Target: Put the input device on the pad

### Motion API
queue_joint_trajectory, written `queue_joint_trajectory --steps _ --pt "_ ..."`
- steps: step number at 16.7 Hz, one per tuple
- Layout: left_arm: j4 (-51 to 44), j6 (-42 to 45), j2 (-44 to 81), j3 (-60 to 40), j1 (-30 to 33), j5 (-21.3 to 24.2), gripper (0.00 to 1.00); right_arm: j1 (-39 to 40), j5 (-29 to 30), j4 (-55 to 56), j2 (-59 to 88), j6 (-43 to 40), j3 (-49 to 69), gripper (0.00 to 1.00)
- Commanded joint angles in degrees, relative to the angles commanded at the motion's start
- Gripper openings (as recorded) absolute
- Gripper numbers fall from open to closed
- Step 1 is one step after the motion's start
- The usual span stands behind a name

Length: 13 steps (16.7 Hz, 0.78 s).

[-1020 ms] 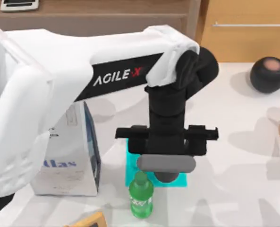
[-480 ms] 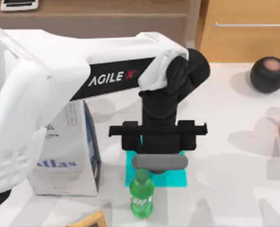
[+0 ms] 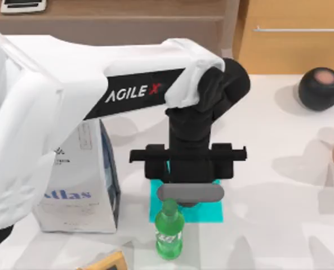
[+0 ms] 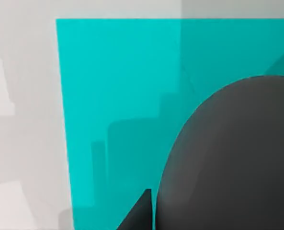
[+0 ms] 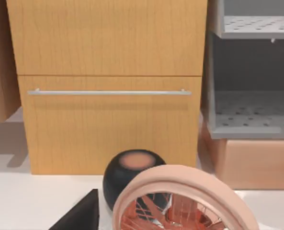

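The pad (image 3: 214, 209) is a flat cyan rectangle at the table's middle, mostly covered by my left arm's black wrist. My left gripper (image 3: 189, 205) hangs right over it. In the left wrist view the input device (image 4: 228, 158), a dark grey rounded body, sits close above the pad (image 4: 118, 96) with one dark fingertip (image 4: 139, 213) against its side; the gripper is shut on it. I cannot tell whether the device touches the pad. My right gripper (image 5: 79, 215) is parked off to the right, facing a cabinet.
A green bottle (image 3: 168, 230) stands at the pad's front edge, just below the left gripper. A white carton (image 3: 82, 185) stands to the left. A black sphere (image 3: 320, 87) and a pink fan (image 5: 180, 201) are at the right. A wooden cabinet (image 5: 108, 86) stands behind.
Over the last second my left arm shifted a little to the left above the pad, then held still for the last half second. The bottle and carton stayed put.
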<state>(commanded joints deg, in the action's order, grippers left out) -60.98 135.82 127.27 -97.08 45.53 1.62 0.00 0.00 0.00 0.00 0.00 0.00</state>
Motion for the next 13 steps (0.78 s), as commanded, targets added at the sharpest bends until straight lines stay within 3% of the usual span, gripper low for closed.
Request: queue_joint_trajectory --steps 9,13 --pt "0.0 0.0 0.0 0.0 0.0 0.0 0.98 0.0 0.0 0.0 0.0 0.0 0.0 1.0" --pt "0.0 0.0 0.0 0.0 0.0 0.0 1.0 0.0 0.0 0.0 0.0 0.0 0.0 1.0"
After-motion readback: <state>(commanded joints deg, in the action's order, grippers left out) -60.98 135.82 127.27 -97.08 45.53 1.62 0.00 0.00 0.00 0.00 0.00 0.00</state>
